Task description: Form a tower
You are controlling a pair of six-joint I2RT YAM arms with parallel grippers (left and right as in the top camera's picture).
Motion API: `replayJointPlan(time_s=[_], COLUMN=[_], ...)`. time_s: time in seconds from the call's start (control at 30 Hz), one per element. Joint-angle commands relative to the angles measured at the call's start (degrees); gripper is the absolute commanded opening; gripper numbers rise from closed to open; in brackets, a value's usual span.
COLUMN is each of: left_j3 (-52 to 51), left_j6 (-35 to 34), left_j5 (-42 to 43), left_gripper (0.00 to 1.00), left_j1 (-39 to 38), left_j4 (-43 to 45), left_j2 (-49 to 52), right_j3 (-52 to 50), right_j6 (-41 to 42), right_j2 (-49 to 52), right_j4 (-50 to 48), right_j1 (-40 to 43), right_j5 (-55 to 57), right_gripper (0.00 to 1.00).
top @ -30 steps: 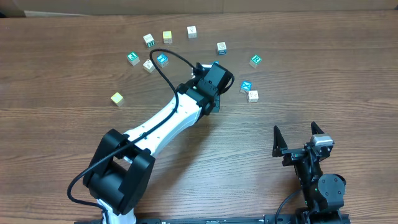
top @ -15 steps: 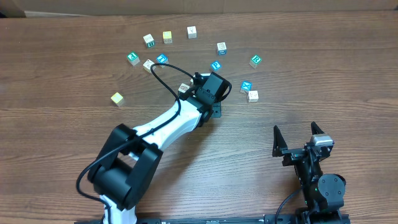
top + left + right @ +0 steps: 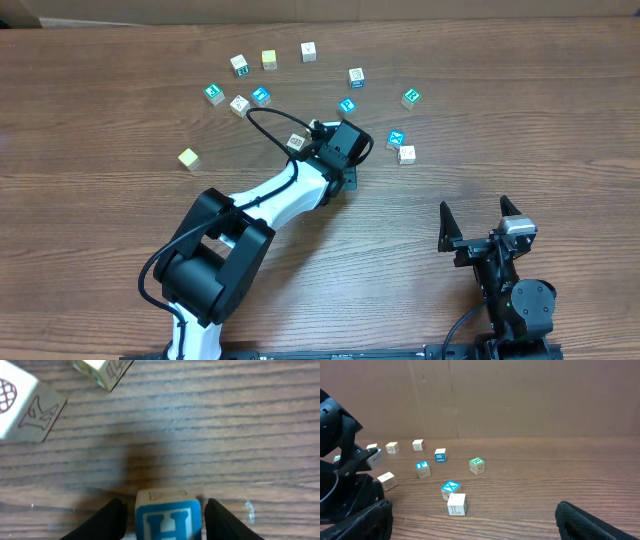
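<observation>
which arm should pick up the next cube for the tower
Left. The left pincer straddles the H cube, a finger on each side, low over the wood. The right pincer is open but far back from it.

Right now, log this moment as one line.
left jaws: flanking H cube, slim gaps | right jaws: open, empty, near edge | tower: none visible | loose cubes: scattered on table
</observation>
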State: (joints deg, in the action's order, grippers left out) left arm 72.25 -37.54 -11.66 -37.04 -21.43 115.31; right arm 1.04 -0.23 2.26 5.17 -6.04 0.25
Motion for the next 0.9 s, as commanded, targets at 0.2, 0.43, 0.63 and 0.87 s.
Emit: replayJointPlan(time_s=[0.2,0.43,0.63,0.87], left_j3=[2.23,2.23,2.23,2.29], left_j6=[0.28,0.31,0.31,2.45], left_j5=[-1.44,-2.47,-2.43,-2.27], left_gripper=[0.42,0.39,0.30,0.25], left_j1=[-0.07,-0.07,-0.07,-0.07], left_j4=[0.61,0.31,0.13,-2.73], left_j2=[0.28,0.28,0.28,-2.25], right_j3=[-0.59,-0.59,-0.59,-0.59], right_j6=[0.22,0.22,0.22,0.22], right_j2=[0.09,0.09,0.09,0.09], right_j4=[-0.33,-0.33,-0.35,-0.35], right_j1=[-0.28,-0.28,-0.28,-0.28], right_j5=[0.02,0.02,0.02,0.02], right_gripper=[1.00,1.00,1.00,1.00])
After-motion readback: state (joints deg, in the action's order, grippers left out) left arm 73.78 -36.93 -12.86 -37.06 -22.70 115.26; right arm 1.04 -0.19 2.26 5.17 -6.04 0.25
